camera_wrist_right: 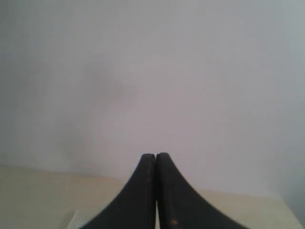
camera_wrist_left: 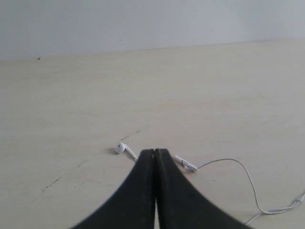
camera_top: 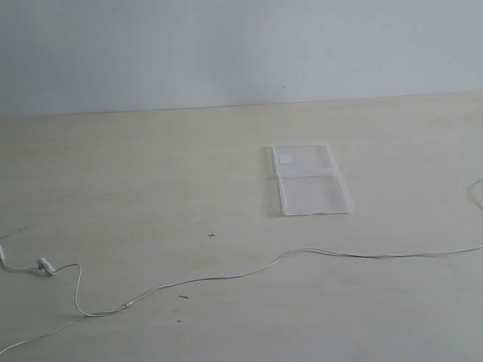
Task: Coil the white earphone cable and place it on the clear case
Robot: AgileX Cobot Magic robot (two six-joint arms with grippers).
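The white earphone cable (camera_top: pixel 226 277) is very thin and long. It is not coiled. It lies stretched out in a wavy line from 8 o'clock to 3 o'clock. The clear case (camera_top: pixel 309 179) lies flat and open at 1 o'clock, apart from the cable, with a small white sticker (camera_top: pixel 285 157) on its far panel

white earphone cable (camera_top: pixel 226 277) cut off both sides, partly behind left pincer (camera_wrist_left: pixel 155 151)

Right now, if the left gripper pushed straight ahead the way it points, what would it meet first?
Probably the bare table well beyond the white earphone cable, or the wall: the shut left gripper would likely pass over an earbud and another white piece lying just past its tips. Beyond is only table, then wall. Height above the table is unclear.
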